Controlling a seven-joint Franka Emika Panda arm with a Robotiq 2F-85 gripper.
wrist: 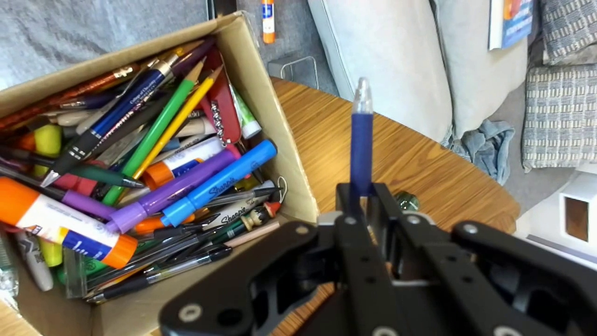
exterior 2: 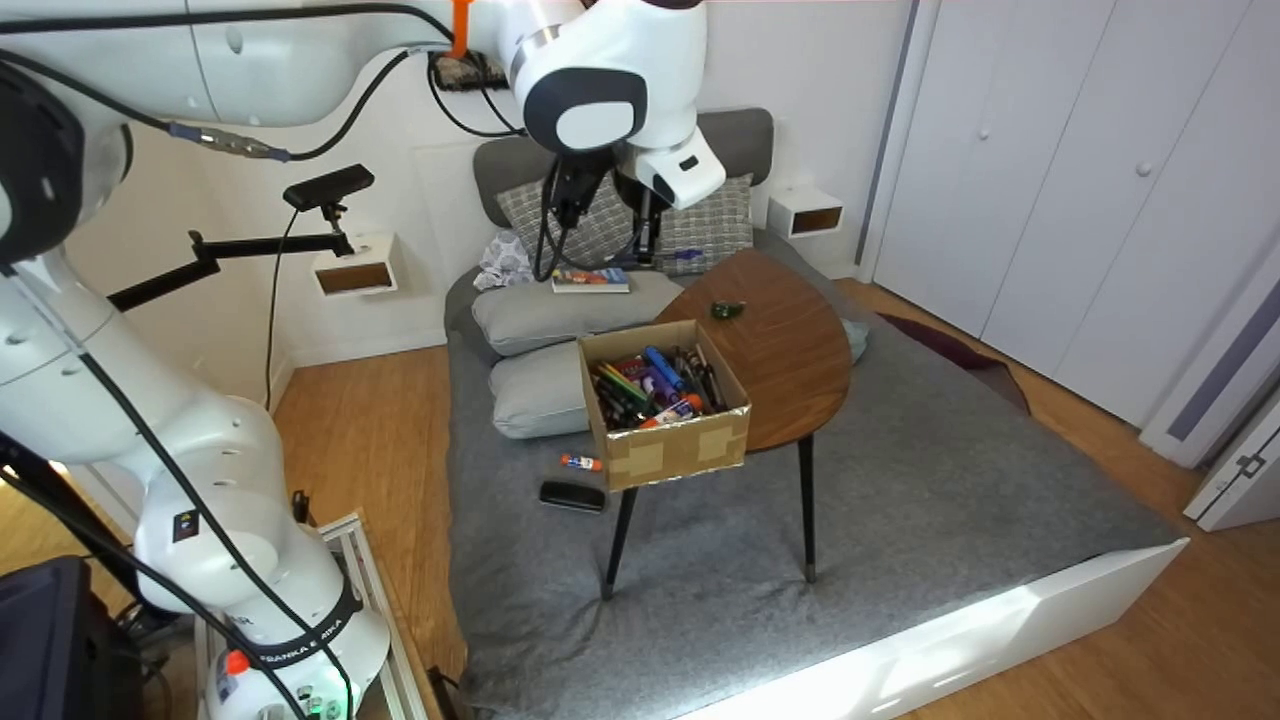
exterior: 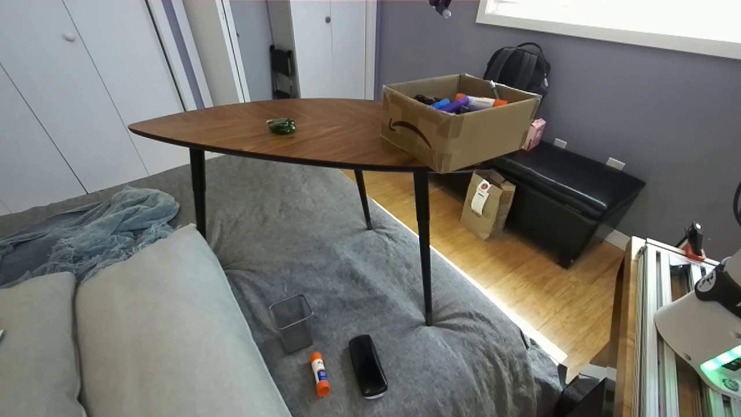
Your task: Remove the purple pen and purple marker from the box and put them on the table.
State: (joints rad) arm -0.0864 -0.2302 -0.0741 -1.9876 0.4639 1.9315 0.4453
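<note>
Currently, the pincer (wrist: 363,192) is pinched nearly together, its jaws clamped on one end of a bluish-purple pen (wrist: 362,147), whose clear tip sticks out beyond them. In an exterior view the arm (exterior 2: 300,75) holds it up in the air, well apart from the box (exterior 2: 675,455). This box, of brown cardboard, stands upright on the table (exterior 2: 790,370) and juts past its edge. In the wrist view a purple marker (wrist: 186,182) lies inside it, just beside a blue marker (wrist: 219,184), among pens (wrist: 126,102), a green pencil (wrist: 154,135), a yellow pencil (wrist: 182,121) and a glue stick (wrist: 70,221) with orange ends. A small green object (exterior: 281,125), hard to make out, sits elsewhere on the table, apart from the box. Below, on the grey bed (exterior: 289,226), lie a second glue stick (exterior: 319,374) and a black case (exterior: 368,366), near a see-through grey bin (exterior: 296,339).
</note>
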